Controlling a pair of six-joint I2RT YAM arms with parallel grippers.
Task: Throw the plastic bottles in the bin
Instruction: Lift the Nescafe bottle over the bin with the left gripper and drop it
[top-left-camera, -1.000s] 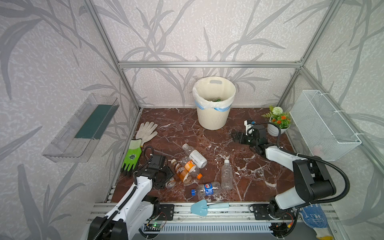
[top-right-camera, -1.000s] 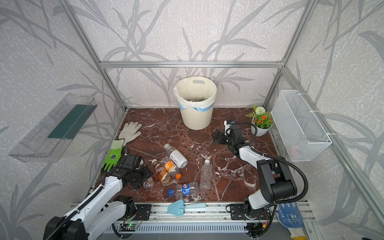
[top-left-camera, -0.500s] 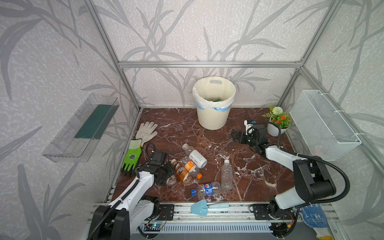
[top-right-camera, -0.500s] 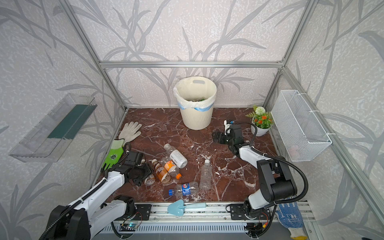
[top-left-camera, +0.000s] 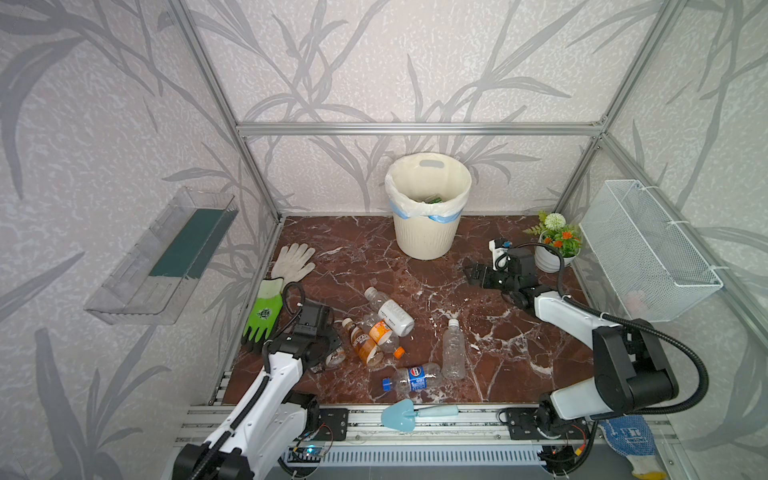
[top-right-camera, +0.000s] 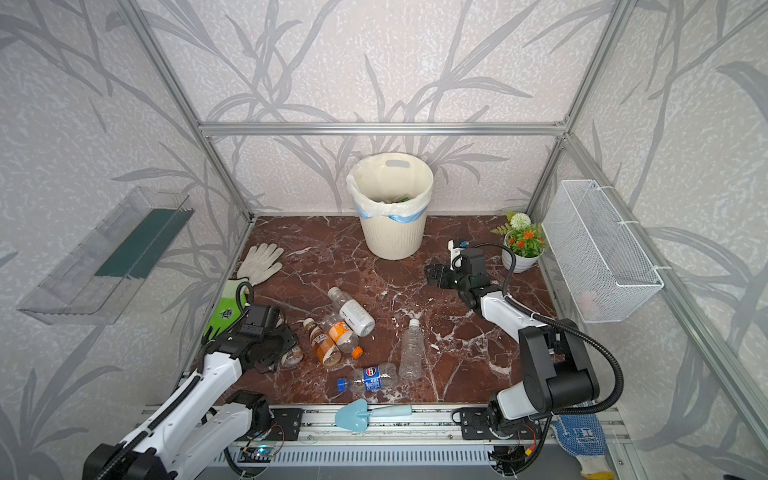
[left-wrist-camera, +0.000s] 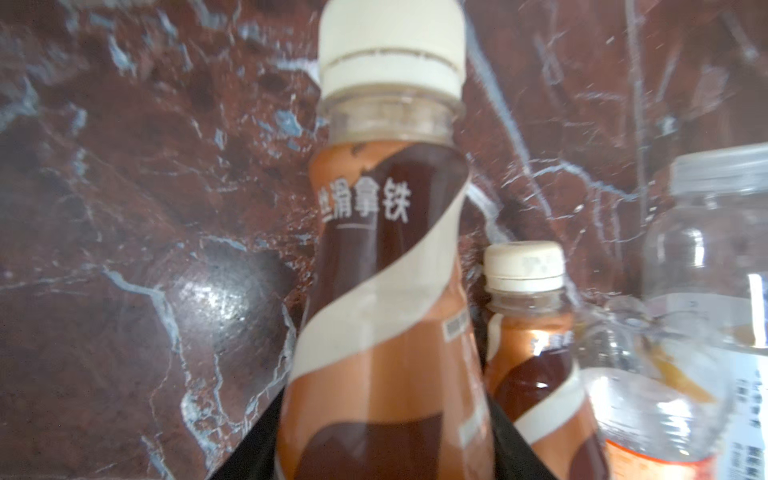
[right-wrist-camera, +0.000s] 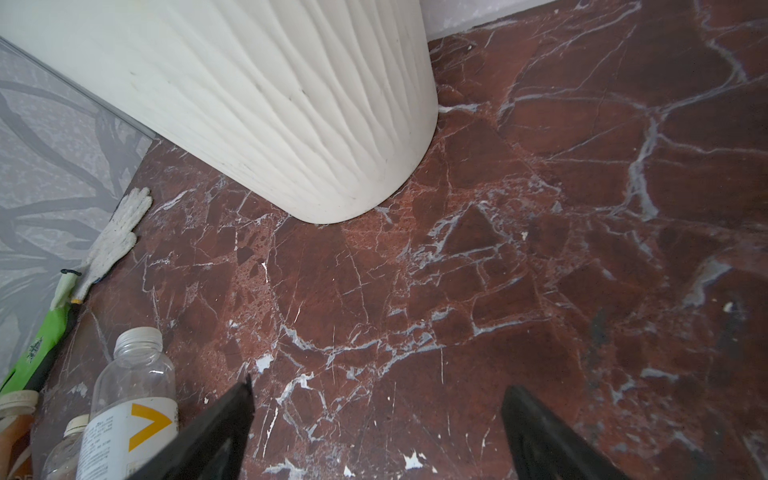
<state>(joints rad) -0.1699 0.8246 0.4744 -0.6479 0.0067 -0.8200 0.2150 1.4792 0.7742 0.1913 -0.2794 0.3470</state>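
Six plastic bottles lie loose on the marble floor, and the step in hand, as I judge it, is the pick of the leftmost. The left gripper hangs low over a cream-capped brown latte bottle, which runs between its black fingers, cap pointing away from the wrist. The jaws have already closed on it. Just beside that gripper lie a Nescafé bottle and an orange-labelled bottle, with a white-labelled bottle, a Pepsi bottle and a bare clear bottle farther off. The bin stands well beyond it, but just ahead of the right gripper, which waits wide open and empty. Next the jaws probably need to lift clear of the neighbouring bottle before a long carry to the rim. Against a second ago, the left gripper has risen slightly and its bottle has shifted with it; everything else lies unchanged.
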